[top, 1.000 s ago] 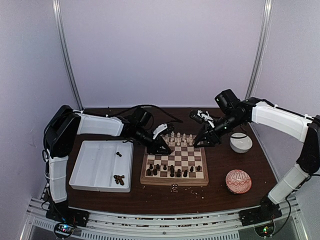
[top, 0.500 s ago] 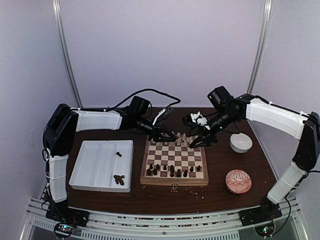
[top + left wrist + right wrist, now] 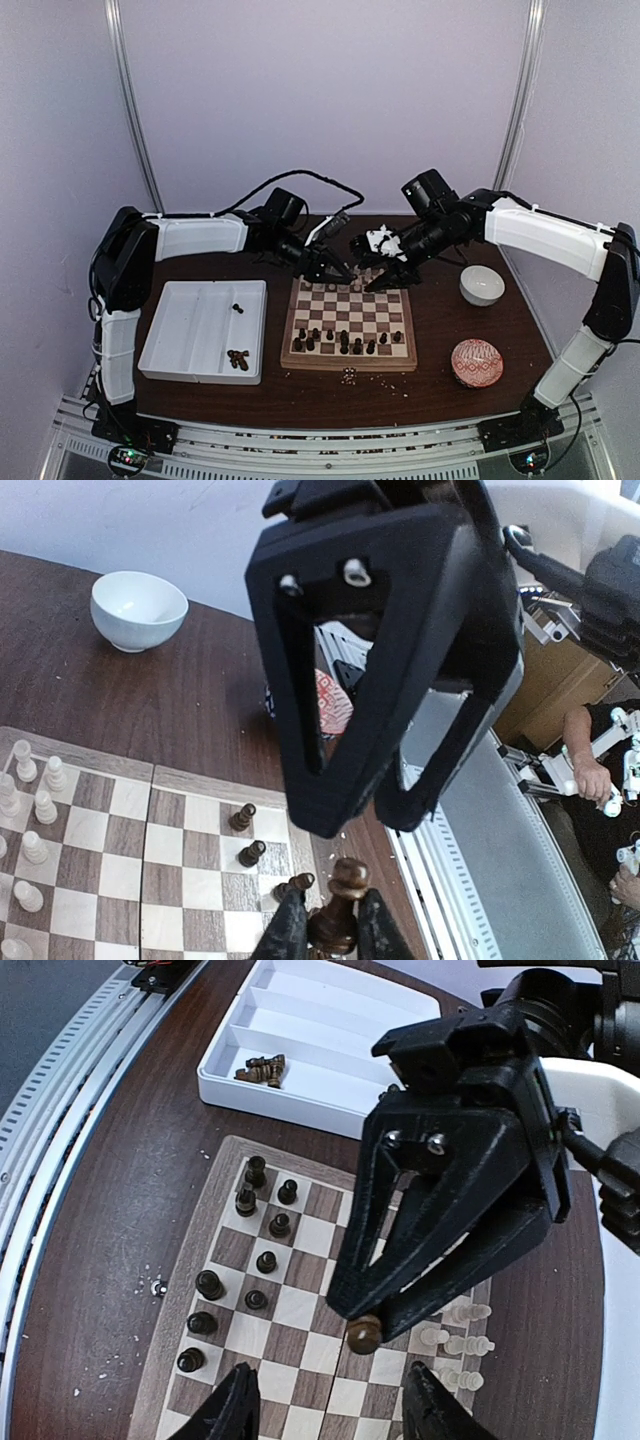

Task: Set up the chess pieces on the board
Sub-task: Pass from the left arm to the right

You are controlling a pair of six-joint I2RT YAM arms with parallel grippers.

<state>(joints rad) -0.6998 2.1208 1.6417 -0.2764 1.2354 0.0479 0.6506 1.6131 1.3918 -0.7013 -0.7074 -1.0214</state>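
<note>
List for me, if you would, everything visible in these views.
table: one, dark brown, beneath everything
board: one, brown checks, centre
dark chess pieces: roughly ten, dark brown, board's near rows
white chess pieces: several, cream, far rows, partly hidden
tray: one, white, left of board
tray pieces: a cluster plus one alone, dark brown
bowl: one, white, right of board
patterned round object: one, red-white, near right
crumbs: scattered, pale, before board
left gripper: black, shut on dark piece, board's far edge
right gripper: black, open, over board
</note>
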